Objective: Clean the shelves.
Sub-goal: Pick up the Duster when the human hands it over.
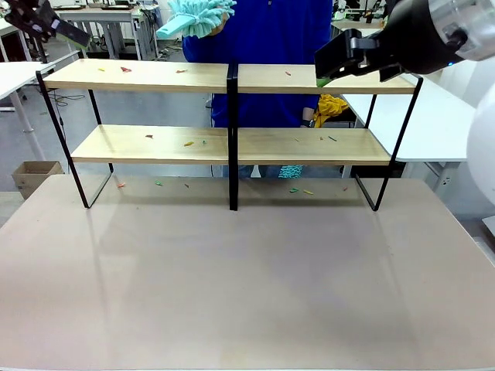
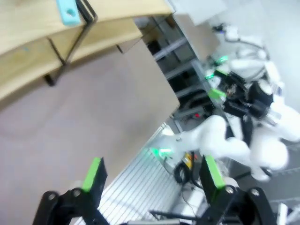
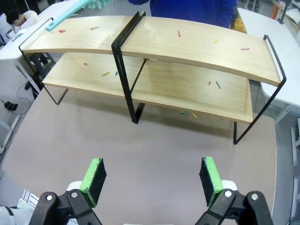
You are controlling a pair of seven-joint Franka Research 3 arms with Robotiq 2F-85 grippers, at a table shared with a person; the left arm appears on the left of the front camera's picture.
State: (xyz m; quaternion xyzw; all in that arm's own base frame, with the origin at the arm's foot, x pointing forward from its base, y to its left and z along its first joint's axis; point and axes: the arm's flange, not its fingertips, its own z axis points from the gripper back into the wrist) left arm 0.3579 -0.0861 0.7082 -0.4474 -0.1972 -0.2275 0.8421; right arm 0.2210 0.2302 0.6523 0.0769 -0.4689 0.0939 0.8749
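Light-wood boards in a thin black frame form the shelves (image 1: 155, 75) (image 3: 187, 42) (image 2: 28, 42), a two-tier rack standing on the far half of the beige tabletop (image 1: 247, 286). Small coloured scraps (image 1: 189, 143) lie on both boards and on the tabletop under the rack.

Left gripper (image 1: 66, 31) (image 2: 152, 164): raised beyond the rack's left end, green pads spread, nothing between them.

Right gripper (image 1: 329, 69) (image 3: 152, 171): raised near the top board's right end, pads spread, nothing held.

A person in a blue top (image 1: 271, 31) stands behind the rack with a teal duster (image 1: 197, 17) (image 3: 70, 11) above the top board. Contact with the board cannot be determined.
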